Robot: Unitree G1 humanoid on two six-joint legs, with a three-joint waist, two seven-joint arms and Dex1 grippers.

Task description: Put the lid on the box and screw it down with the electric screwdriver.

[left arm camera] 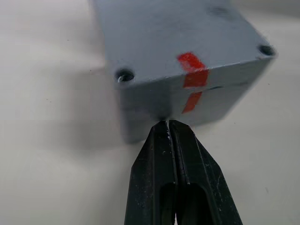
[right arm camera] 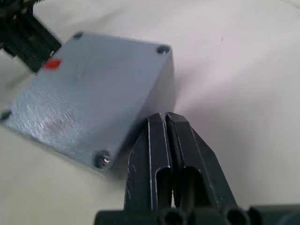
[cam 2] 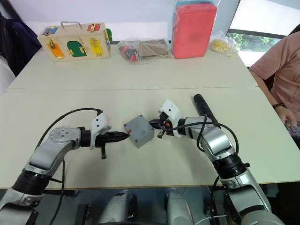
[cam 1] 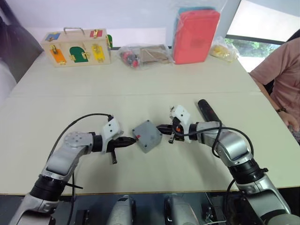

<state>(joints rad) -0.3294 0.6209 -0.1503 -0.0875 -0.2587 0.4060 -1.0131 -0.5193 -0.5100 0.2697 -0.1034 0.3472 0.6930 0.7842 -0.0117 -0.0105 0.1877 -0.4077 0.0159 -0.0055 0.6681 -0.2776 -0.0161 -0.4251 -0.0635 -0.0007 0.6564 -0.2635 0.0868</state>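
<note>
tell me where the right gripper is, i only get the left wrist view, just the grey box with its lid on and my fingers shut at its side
observer: The right gripper is shut too, with its tips at the box on the side opposite the left gripper.
operator: where's the screwdriver
observer: The screwdriver lies on the table behind the right forearm. Neither gripper holds it.
operator: any screws in yet
observer: In the right wrist view, the lid has something shiny in the corner hole nearest the right gripper. The other holes look dark.
</note>
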